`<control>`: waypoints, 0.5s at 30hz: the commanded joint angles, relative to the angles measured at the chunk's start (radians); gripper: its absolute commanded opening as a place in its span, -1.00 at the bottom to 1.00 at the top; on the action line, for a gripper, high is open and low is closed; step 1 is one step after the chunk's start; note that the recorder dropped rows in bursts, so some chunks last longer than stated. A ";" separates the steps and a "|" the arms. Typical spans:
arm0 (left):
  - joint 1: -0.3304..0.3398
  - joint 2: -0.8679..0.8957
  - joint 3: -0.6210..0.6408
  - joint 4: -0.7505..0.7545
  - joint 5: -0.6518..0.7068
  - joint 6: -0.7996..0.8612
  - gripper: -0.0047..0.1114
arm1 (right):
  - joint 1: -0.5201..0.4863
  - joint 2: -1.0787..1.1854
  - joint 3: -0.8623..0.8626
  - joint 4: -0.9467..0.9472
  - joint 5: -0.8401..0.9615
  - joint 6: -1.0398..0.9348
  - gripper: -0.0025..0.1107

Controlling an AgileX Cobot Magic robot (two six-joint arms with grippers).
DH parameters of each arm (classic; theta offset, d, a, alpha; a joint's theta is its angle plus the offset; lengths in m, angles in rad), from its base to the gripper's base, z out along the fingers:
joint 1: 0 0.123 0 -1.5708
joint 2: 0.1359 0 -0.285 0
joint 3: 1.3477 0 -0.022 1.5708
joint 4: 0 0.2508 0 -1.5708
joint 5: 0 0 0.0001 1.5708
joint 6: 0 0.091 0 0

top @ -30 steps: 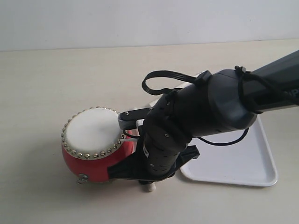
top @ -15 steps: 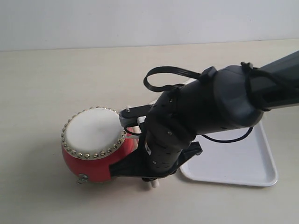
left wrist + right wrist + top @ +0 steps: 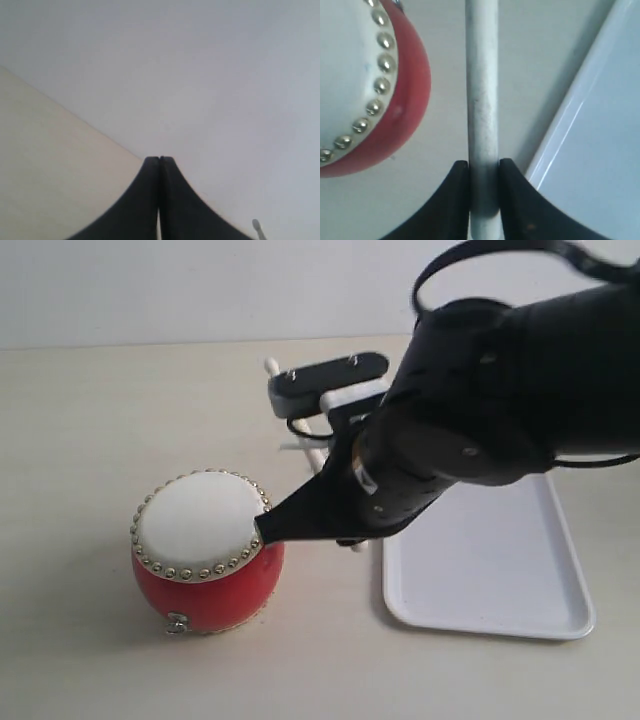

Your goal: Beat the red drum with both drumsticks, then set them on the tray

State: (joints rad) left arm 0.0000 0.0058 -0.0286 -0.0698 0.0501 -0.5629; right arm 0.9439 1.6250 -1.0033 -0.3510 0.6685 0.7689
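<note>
left gripper [image 3: 159,159]: shown only in its own wrist view; the black jaws are pressed together, pointed toward a pale wall [image 3: 210,75] past the tabletop [image 3: 40,150] edge.
pale tip [image 3: 256,225]: a small rounded end is seen at the frame's edge beside that gripper; possibly a drumstick's end, but too blurred to be confirmed.
red drum [image 3: 205,550]: stood upright on the tabletop at the left, cream skin upward, ringed with gold studs.
right gripper [image 3: 483,164]: pinched on a drumstick [image 3: 481,90], one black jaw at each side; in the exterior view its dark tip is seen overlapping the drum's studded rim.
drumstick: held over the bare strip between the drum and the tray [image 3: 500,575], neither being touched in the right wrist view.
right arm [image 3: 500,390]: the tray's far left corner and much of the stick are hidden by its dark body.
tray: laid flat on the tabletop at the right, near the drum.
</note>
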 commanded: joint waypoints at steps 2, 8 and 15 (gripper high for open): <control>0.001 0.067 -0.121 0.003 -0.002 0.043 -0.92 | -0.005 -0.190 0.001 -0.072 0.039 -0.009 -0.96; -0.001 0.391 -0.434 0.008 0.067 0.229 -0.92 | -0.005 -0.428 -0.002 -0.085 0.057 -0.009 -0.96; -0.092 1.263 -1.308 -0.183 0.610 0.905 -0.92 | -0.002 -0.638 0.001 -0.034 0.267 -0.110 -0.96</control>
State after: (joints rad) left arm -0.0539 1.0883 -1.1487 -0.1349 0.4579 0.1267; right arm 0.9433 1.0267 -1.0028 -0.3883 0.8899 0.6850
